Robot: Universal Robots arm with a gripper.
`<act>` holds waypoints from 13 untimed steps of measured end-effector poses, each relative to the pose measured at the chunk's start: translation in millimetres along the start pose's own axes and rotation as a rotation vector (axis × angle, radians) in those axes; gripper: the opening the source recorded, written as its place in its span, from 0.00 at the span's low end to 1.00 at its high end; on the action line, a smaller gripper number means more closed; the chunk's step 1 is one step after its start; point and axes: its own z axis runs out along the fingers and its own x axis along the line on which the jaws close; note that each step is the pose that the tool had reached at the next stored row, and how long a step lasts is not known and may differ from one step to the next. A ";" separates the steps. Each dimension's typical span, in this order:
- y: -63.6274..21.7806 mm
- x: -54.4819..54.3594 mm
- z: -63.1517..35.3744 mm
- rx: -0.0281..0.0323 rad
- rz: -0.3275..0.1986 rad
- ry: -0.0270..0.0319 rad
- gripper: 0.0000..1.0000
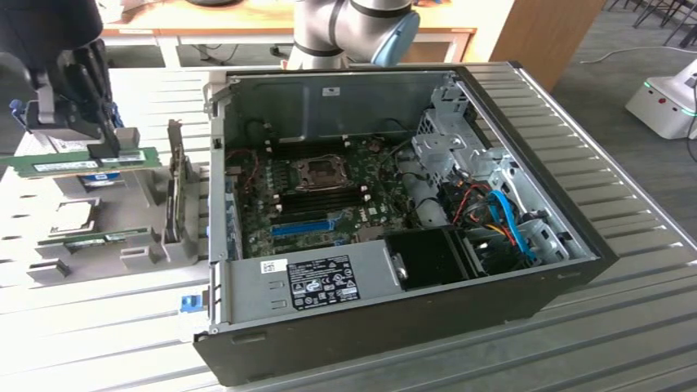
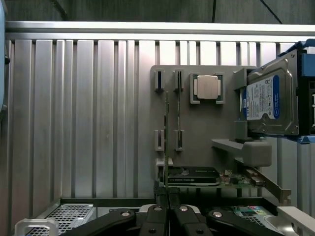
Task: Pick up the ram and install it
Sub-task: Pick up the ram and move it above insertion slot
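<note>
While fingers [image 1: 104,150] are clenching: grasping the long, thin green circuit-board ram [image 1: 82,161].
Ram: hanging above the grey slotted tray [image 1: 142,257], near the ribbed metal counter [image 1: 610,327] edge at the exterior view's left.

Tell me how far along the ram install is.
Done: the ram is picked up, lifted clear of the parts holder. In hand: the gripper is shut on it. Left: it is not yet in the motherboard slots inside the open case.
</note>
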 end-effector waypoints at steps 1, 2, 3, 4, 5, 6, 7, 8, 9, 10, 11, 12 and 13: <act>-2.1 -0.1 -0.1 -0.0002 0.000 -0.0001 0.12; -4.3 -0.1 -0.1 -0.0003 0.000 -0.0001 0.12; -6.4 -0.1 -0.2 -0.0005 0.000 0.0000 0.12; -8.4 -0.2 -0.3 -0.0007 0.000 0.0000 0.12; -10.4 -0.2 -0.3 -0.0008 0.000 -0.0001 0.12; -12.2 -0.2 -0.4 -0.0010 0.000 0.0000 0.12; -14.1 -0.3 -0.5 -0.0011 0.000 0.0000 0.12; -15.9 -0.3 -0.6 -0.0011 0.000 0.0000 0.12; -17.9 -0.4 -0.6 -0.0012 0.000 0.0000 0.12; -19.6 -0.4 -0.7 -0.0013 0.000 0.0000 0.12; -21.5 -0.5 -0.8 -0.0013 0.000 0.0000 0.12; -23.4 -0.5 -0.8 -0.0013 0.000 0.0000 0.12; -25.4 -0.6 -0.9 -0.0014 0.000 -0.0001 0.12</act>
